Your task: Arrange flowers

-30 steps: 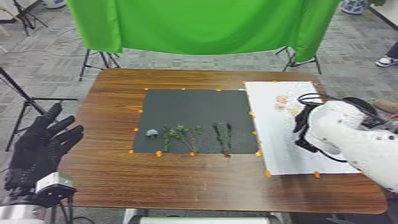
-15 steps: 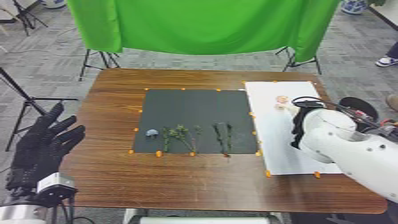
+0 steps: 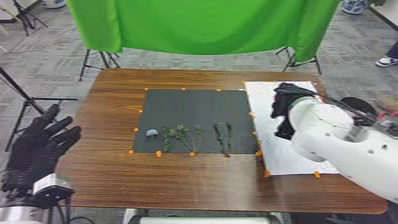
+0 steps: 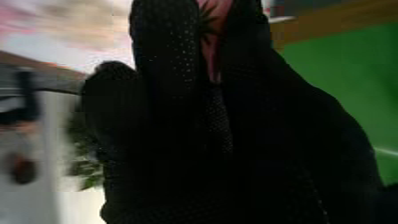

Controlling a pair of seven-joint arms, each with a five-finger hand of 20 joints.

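Observation:
In the head view, my right hand [image 3: 282, 102] is over the white sheet [image 3: 289, 159], open, its thumb apart from its fingers. Seen from the right wrist, the same hand [image 4: 191, 120] has its fingers extended; a pink flower [image 4: 211, 37] shows in the gap between them, and whether it is touched I cannot tell. Blurred pale blossoms [image 4: 84, 22] lie beyond. Green stems [image 3: 183, 135] and two thin darker stems [image 3: 224, 140] rest on the dark mat [image 3: 197, 110] beside a small grey-blue piece [image 3: 152, 133]. My left hand [image 3: 37, 145] is open past the table's left edge.
Orange markers [image 3: 159, 154] line the mat and sheet on the brown wooden table [image 3: 169, 182]. A green cloth [image 3: 209, 25] hangs behind the far edge. In the right wrist view, leafy greenery [image 4: 86, 157] shows beyond the hand.
My right hand has moved left and away from me across the white sheet, now covering the pale blossoms seen there earlier. The left hand has barely shifted, and the stems on the mat lie unchanged.

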